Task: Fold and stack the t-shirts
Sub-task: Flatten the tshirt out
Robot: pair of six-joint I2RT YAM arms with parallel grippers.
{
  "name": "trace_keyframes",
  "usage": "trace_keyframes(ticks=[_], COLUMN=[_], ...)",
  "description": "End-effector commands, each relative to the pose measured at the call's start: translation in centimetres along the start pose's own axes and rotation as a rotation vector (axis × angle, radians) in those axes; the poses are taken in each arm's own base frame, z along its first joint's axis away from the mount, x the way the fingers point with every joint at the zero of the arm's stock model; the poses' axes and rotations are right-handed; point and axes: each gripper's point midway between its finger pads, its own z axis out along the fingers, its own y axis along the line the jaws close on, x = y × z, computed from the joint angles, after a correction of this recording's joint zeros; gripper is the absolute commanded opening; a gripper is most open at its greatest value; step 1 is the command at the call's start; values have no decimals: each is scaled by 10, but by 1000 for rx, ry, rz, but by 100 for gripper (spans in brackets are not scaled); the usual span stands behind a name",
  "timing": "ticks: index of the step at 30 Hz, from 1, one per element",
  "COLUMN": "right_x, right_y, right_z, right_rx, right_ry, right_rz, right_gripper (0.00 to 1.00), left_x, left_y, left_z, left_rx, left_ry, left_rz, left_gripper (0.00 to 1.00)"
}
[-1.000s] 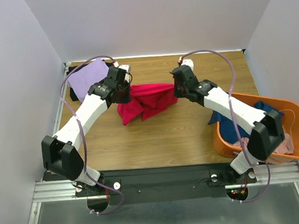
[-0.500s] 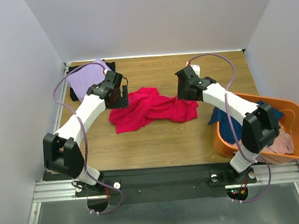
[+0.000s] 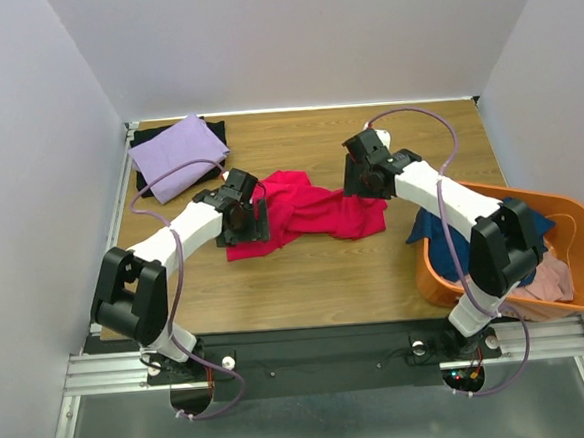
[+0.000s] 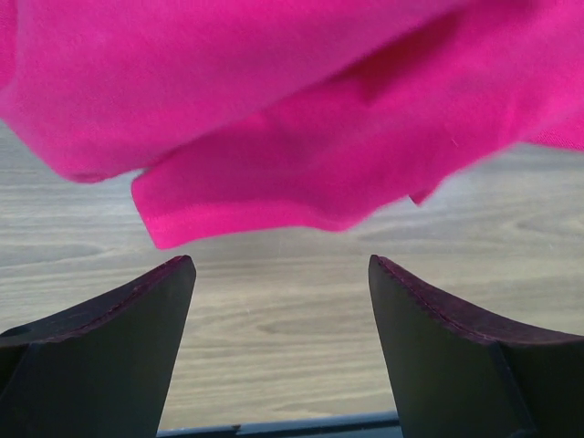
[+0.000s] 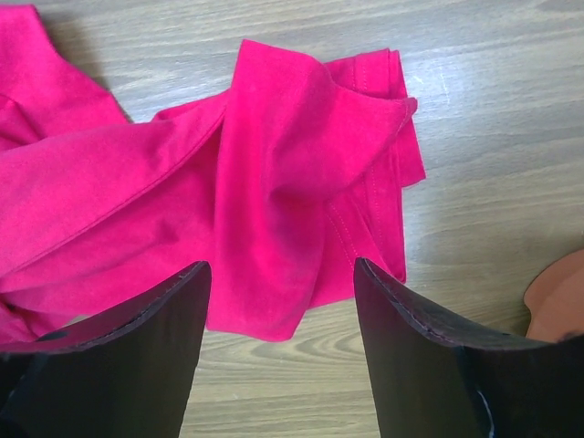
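Looking down from above, the soft crimson-pink cloth t-shirt (image 3: 306, 208) now lies in a twisted, rumpled heap on the wooden table (image 3: 306, 278). A second ago it was bunched up between the two arms, and both have since let go of it. The left gripper (image 3: 255, 220) stands open at the shirt's left edge and the right gripper (image 3: 362, 182) stands open over its right end. I judge that this shirt has only been laid down and must be spread flat before any fold. A flat lavender cloth t-shirt (image 3: 175, 155) rests on a black cloth t-shirt (image 3: 144, 137) in the far left corner. A navy blue cloth t-shirt (image 3: 431, 231) droops over the rim of the orange plastic tub (image 3: 572, 209).

The left wrist view shows the left gripper (image 4: 281, 266) with dark, curved fingers spread wide over pale wood grain. The matte crimson-pink cloth (image 4: 319, 119), with a hemmed edge, lies just beyond them.

The right wrist view shows the right gripper (image 5: 281, 269) gaping over loose, stitched folds of the same cloth (image 5: 274, 155), holding nothing.
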Motion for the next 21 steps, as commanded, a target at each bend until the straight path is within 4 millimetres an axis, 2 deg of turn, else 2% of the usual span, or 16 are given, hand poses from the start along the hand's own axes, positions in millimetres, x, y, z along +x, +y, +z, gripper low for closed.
trace_keyframes(ticks=[1,5,8,14,17,18,21], right_x=[-13,-10,-6,-3,-1,-2,-3], right_y=[2,-7,-15,-25,-28,-27,-29], right_z=[-3,-4,-7,-11,-12,-13,-12], right_rx=[-20,-17,-20,-20,-22,-26,-28], right_ry=[-17,-5,4,7,12,11,12], right_rz=[31,54,71,73,72,71,64], right_gripper=[70,70,70,70,70,70,71], left_x=[-6,1,2,-3,-2,5,9], left_y=[11,34,39,45,55,58,59], left_z=[11,21,25,23,25,29,37], left_rx=[-77,-189,-215,-245,-273,-270,-260], left_ry=[-37,-53,-63,-102,-113,-91,-77], left_rz=[-74,-128,-163,-215,-245,-250,-270], left_gripper=[88,83,78,75,73,73,71])
